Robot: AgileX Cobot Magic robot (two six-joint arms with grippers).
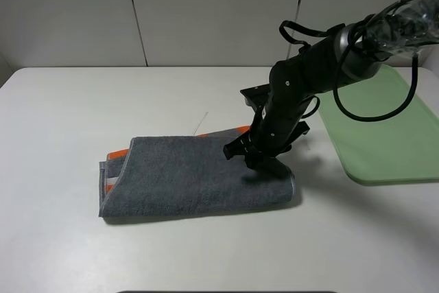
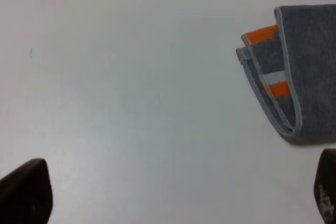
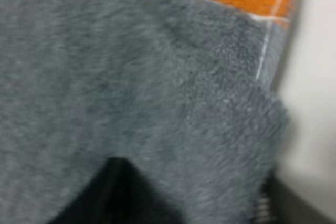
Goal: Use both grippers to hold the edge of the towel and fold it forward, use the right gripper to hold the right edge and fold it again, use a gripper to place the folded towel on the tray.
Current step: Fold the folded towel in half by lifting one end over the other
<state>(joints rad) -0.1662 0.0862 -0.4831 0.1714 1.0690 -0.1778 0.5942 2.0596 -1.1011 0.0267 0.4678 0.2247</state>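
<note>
Right fingers (image 3: 113,195): gripping a bunch of grey towel (image 1: 195,176) pile. The gap between the two dark tips is standing narrowed, and cloth is filling it and bulging up between them. The wrist view is coming through blurred, so finer detail of the grip is not reading. In the high view these fingers are pressing down on the towel's top layer near its right end, just inside the rolled right edge.

Right arm (image 1: 302,84): reaching down and leftward from the upper right. A black cable (image 1: 363,111) is looping off it over the far-left part of the tray (image 1: 391,128).

Left fingers (image 2: 26,195): standing spread wide and holding nothing. Bare counter (image 2: 131,103) is lying between them. The towel's left end is showing beyond them, apart from both tips.

Towel: lying folded around mid-counter, its long side running left to right. The grey top layer is covering most of it. Orange stripes (image 1: 120,154) are peeking out at the left end and along the far edge. At the left end the layers are gaping slightly, and a white band is showing between orange ones.

Tray: green, lying flat on the counter's right side, to the right of the towel and not touching it.
</note>
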